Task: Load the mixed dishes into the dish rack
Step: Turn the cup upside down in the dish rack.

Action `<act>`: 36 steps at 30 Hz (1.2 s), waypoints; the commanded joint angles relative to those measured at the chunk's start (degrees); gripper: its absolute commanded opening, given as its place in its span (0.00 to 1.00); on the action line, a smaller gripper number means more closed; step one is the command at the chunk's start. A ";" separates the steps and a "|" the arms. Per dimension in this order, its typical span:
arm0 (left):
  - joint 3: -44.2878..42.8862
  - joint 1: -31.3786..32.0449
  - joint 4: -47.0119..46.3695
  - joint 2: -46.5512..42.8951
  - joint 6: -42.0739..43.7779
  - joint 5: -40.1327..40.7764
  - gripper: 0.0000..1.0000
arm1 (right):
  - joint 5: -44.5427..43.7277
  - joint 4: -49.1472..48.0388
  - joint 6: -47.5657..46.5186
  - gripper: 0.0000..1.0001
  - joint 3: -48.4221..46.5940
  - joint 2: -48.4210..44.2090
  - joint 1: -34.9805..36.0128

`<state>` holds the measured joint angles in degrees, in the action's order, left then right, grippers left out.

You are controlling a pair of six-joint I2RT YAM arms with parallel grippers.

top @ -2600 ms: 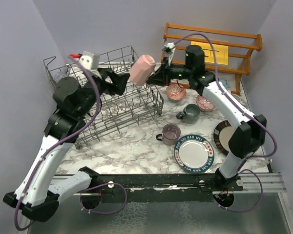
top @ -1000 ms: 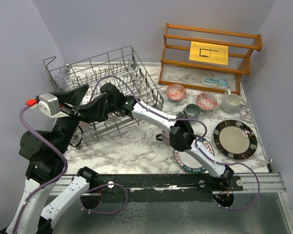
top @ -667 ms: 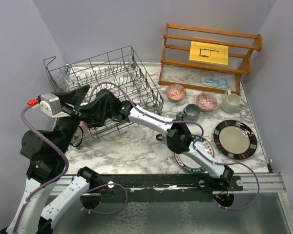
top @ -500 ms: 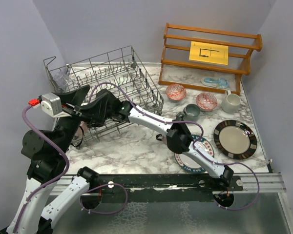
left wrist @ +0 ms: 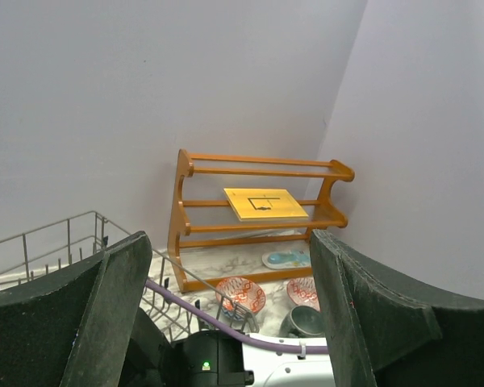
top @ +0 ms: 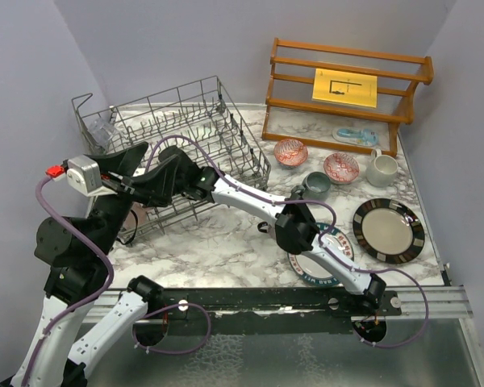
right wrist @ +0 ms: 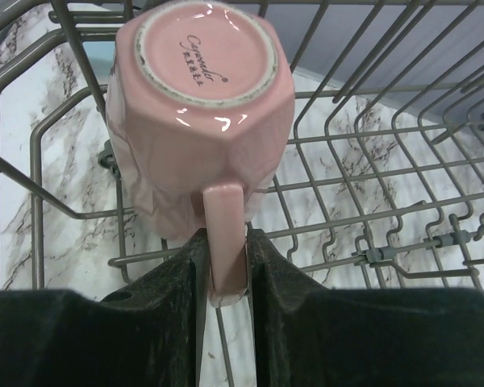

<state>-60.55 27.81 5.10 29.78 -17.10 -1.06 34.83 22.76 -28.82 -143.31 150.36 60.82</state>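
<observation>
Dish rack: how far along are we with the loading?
Done: a clear glass seems to sit in the dish rack's far-left corner. In hand: the pink mug, upside down inside the rack, handle pinched by the right pincer. Left on the table: grey mug, white mug, two bowls, two plates.

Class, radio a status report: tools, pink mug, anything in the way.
Left tool open, empty. Right tool shut on pink mug handle; mug upside down in dish rack. No obstruction seen.
</observation>
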 commanded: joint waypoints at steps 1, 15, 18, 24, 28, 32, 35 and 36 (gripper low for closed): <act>0.02 -0.13 -1.32 -0.98 0.25 -0.62 0.82 | -0.35 -3.81 -0.54 0.26 -0.69 0.00 0.78; 0.17 -0.12 -1.17 -1.75 -0.16 -1.23 0.82 | 3.67 -1.46 4.94 0.57 -2.63 -2.84 0.68; 0.36 -0.13 -1.66 -2.12 -0.54 -1.75 0.82 | 4.81 -1.19 6.91 0.66 -3.15 -4.15 0.62; 0.83 -0.13 -2.66 -2.77 -1.71 -2.96 0.82 | 6.03 -0.31 8.34 0.75 -3.30 -7.31 0.19; 1.63 -0.13 -3.99 -3.10 -2.50 -3.98 0.82 | 6.31 0.21 8.64 0.80 -2.93 -9.27 -0.38; 2.70 -0.13 -5.64 -3.56 -3.58 -5.32 0.83 | 7.13 0.66 9.06 0.82 -2.28 -11.22 -1.25; 3.55 -0.13 -7.40 -3.91 -4.38 -6.95 0.84 | 8.82 1.23 10.03 0.85 -1.80 -12.86 -2.27; 4.00 -0.13 -8.28 -4.12 -4.80 -7.54 0.85 | 9.73 1.25 10.63 0.86 -1.46 -13.51 -2.66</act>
<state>-57.76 27.81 1.50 26.85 -19.90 -4.84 40.80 22.94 -20.40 -144.27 140.84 59.61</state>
